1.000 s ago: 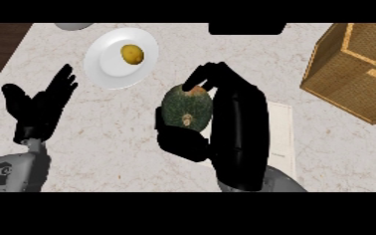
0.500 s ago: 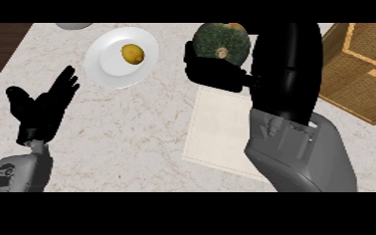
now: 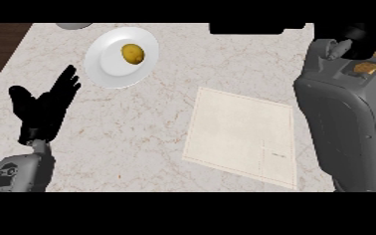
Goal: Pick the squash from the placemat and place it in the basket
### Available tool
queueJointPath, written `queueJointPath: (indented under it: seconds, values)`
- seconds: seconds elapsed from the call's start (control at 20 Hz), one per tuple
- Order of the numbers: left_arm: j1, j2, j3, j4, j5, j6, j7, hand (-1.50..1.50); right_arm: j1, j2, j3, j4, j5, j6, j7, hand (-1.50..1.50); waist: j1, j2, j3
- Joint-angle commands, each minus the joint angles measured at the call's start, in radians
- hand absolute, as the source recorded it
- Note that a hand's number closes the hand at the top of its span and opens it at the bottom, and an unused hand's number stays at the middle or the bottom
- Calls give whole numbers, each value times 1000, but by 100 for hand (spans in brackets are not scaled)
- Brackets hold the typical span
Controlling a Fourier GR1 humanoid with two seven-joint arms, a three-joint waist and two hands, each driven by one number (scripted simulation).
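The beige placemat (image 3: 242, 134) lies bare on the marble counter, right of centre. No squash shows anywhere in view. My right forearm (image 3: 334, 124) fills the right edge, and my right hand (image 3: 357, 31) is only a dark shape at the top right corner, over the spot where the basket stands. Of the woven brown basket (image 3: 363, 68) just a sliver shows beside the wrist; the arm hides the rest. At the left edge my left hand (image 3: 44, 104) rests open with its fingers up, holding nothing.
A white plate (image 3: 110, 74) with a small yellow fruit (image 3: 132, 54) sits at the back left. A grey object (image 3: 73, 26) and a black object (image 3: 246, 28) lie along the counter's far edge.
My right arm has swung from above the placemat to the far right with the squash, which has passed out of sight. The placemat now lies uncovered. The left hand has not moved.
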Motion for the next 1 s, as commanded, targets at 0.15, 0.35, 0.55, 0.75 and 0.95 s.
queueJointPath:
  seconds: [0.15,0.35,0.55,0.75,0.95]
  values:
    - [-24,2,6,44,4,-22,-18,0,19,-118,-145,118,-41,-4,-87,150,-1,2,0]
    - [-23,47,41,11,26,-49,5,0,105,-166,-201,101,-104,-29,-195,150,0,1,1]
    - [41,-19,-2,-31,-11,-1,-11,0,231,-220,-243,97,-143,-41,-300,150,-2,-1,1]
    - [-40,10,29,51,-1,-16,4,0,215,-207,-296,170,-194,-109,-352,150,-3,1,0]
    - [18,-15,2,-24,-6,-18,4,0,255,-204,-323,323,-210,-232,-497,150,6,2,1]
